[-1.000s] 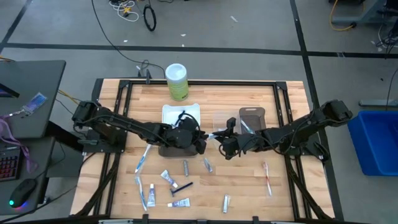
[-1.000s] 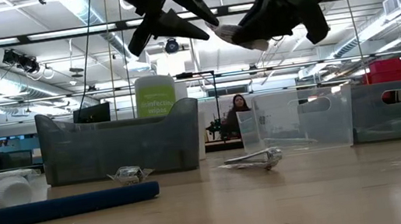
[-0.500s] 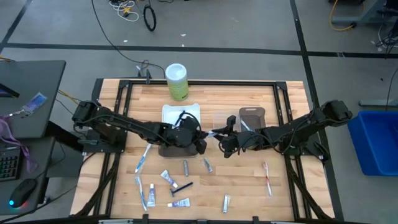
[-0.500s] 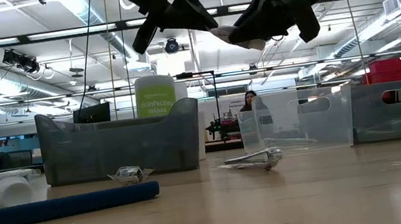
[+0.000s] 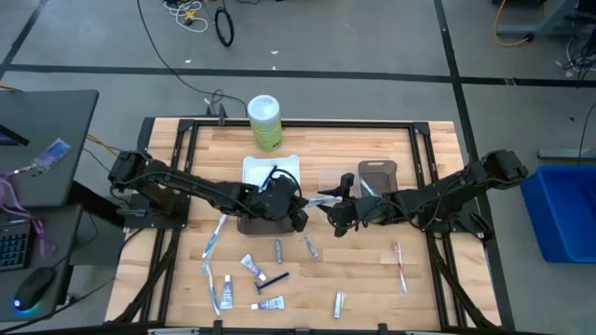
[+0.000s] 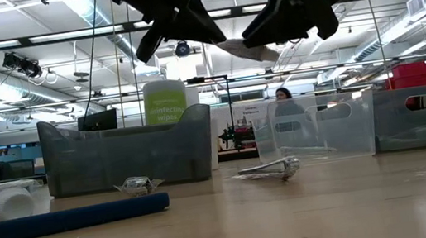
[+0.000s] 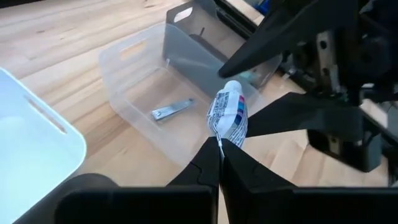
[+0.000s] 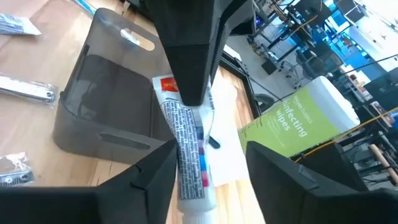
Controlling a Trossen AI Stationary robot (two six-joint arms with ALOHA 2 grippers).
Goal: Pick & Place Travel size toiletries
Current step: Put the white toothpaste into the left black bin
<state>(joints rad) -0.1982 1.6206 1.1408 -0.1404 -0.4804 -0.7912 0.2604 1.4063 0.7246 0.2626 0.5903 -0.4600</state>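
left end effector [image 7: 219, 163] pinching shut on the crimped tail of a toothpaste tube [image 7: 229, 118] | tube hanging in the air above mid table [image 5: 363, 149], between both arms | right end effector [image 8: 208, 165] standing partly open around the tube's cap end, fingers [image 8: 155, 171] not touching it | clear tray [image 7: 146, 81] below holding nail clippers [image 7: 172, 111]

Grey floor [image 5: 372, 37] with dark tape lines, blue bin [image 5: 563, 212], ceiling strip lights [image 6: 84, 3]

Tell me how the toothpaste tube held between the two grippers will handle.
Probably light: the left gripper holds the toothpaste tube by its flat crimped end alone. Likely soft-walled, so it may bend. The right gripper is open around its cap end.
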